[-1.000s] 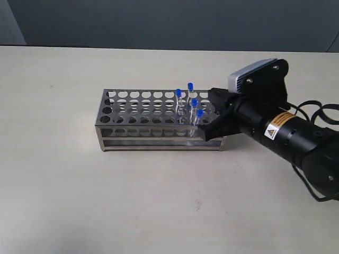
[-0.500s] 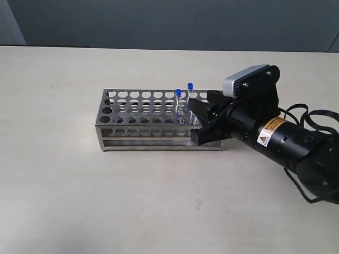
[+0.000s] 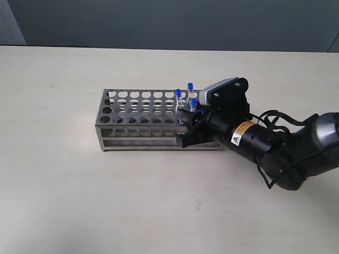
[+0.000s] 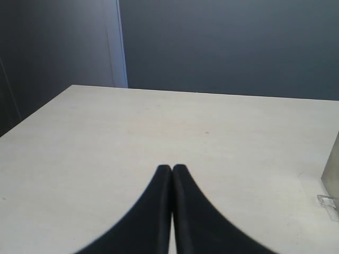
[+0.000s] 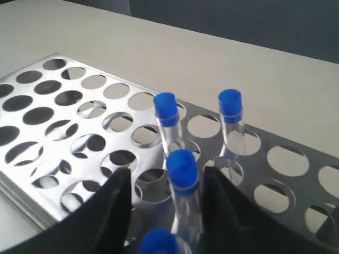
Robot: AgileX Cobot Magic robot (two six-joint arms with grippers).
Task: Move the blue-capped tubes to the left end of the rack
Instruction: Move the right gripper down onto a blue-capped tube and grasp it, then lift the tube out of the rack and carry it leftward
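The shiny steel rack stands mid-table, and the blue-capped tubes stand upright in holes at its right end. In the exterior view three caps show; the arm hides the fourth. My right gripper is open over that end. Its black fingers straddle one tube, with a gap on one side. Another cap sits deeper between the fingers. Two more tubes stand just beyond the fingertips. My left gripper is shut on nothing, over bare table.
The rack's left holes hold nothing. Its perforated top plate spreads under the right gripper. A metallic edge shows at the side of the left wrist view. Pale table surrounds the rack; a dark wall stands behind.
My right gripper has moved left along the rack's right end, its open fingers now reaching around the front tubes and hiding one cap. The tubes have not moved.
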